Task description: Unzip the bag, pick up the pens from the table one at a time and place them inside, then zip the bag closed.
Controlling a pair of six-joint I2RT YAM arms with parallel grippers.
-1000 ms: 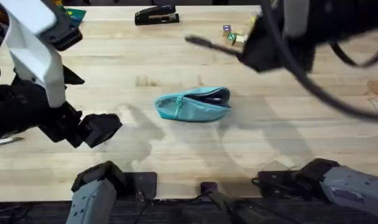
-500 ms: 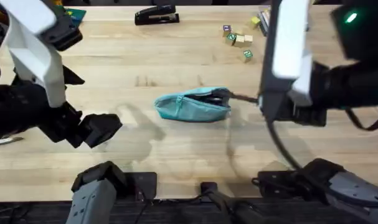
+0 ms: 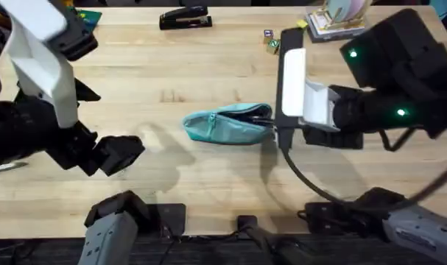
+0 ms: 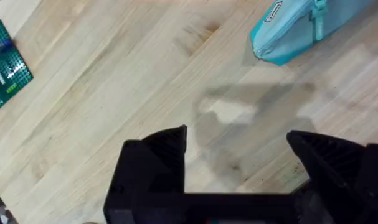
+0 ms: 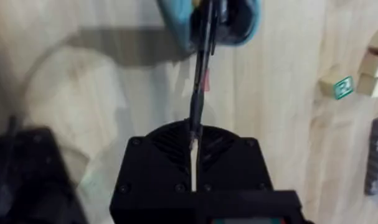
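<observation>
Right wrist view shows the right gripper clamped on the tail of a slim, stiff, light pen, its tip entering the soft, floppy bag mid-counter, while the left gripper hangs apart.

No wording could be read anywhere on the table.
The bag carried a small pale oval patch near one end, its dark marks too small to make out. A wooden block bore a green printed sign on its face (a letter or a figure, it could not be told which). The blocks in the overhead view showed blue and green marks that were just as illegible. The flat green board had pale specks on it, none forming a readable character.
</observation>
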